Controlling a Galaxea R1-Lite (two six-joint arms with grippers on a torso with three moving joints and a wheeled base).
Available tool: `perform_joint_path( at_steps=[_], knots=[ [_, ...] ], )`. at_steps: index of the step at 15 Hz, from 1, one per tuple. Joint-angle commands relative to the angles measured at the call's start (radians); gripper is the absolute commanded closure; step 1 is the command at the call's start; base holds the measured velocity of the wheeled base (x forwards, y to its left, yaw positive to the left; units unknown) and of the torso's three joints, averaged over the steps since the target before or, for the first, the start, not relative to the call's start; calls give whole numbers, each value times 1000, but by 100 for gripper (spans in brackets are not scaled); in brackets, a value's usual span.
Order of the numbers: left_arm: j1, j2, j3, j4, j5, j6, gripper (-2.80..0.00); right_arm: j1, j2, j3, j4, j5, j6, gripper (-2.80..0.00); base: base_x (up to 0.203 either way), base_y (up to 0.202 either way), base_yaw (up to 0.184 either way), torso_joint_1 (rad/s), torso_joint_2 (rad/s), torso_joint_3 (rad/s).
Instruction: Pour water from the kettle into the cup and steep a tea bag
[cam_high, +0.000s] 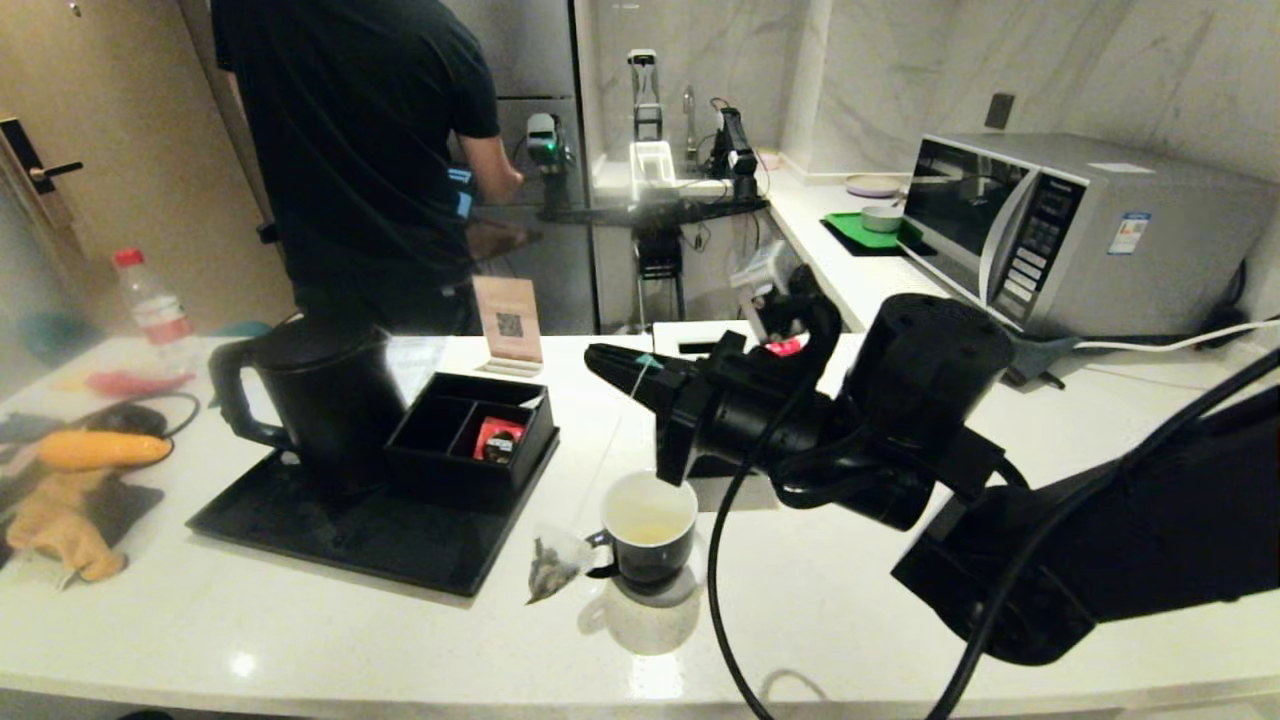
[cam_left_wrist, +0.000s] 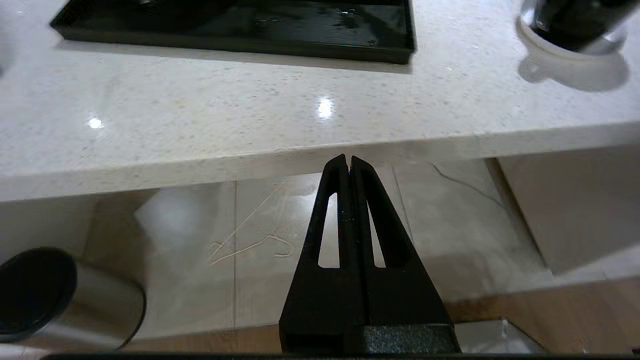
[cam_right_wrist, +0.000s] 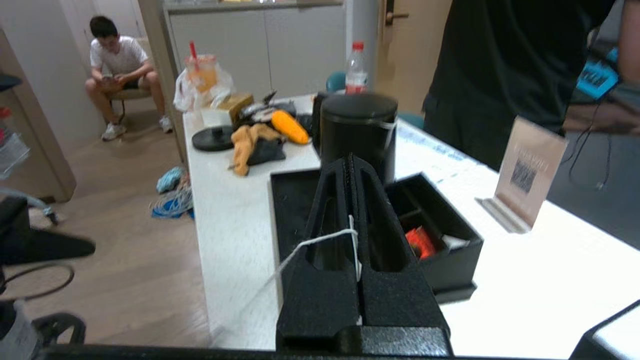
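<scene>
Right gripper (cam_high: 600, 362) closed on the tea bag's string, up behind the cup (cam_high: 648, 538); tea bag (cam_high: 552, 566) hangs low, touching the cup's left side, outside; left gripper (cam_left_wrist: 348, 162) closed, empty, below the counter edge.

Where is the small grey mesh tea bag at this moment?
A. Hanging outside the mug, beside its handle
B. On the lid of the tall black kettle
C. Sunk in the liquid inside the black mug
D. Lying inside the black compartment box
A: in the head view the small grey mesh tea bag hangs on its thin white string, pinched by the right end effector, beside the handle of the glossy black mug with white inside, not in it.
</scene>
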Motion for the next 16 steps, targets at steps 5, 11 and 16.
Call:
perform_joint_path(
  at_steps=[5,11,16],
  knots=[
    [160,-56,0,0,0,0,0,-1,24,4,-6,4,4,0,0,0,0,0,0,0],
    [128,-219,0,0,0,0,0,-15,60,-2,-9,5,5,0,0,0,0,0,0,0],
    [128,-287,0,0,0,0,0,-15,93,-30,-9,7,5,0,0,0,0,0,0,0]
  ],
)
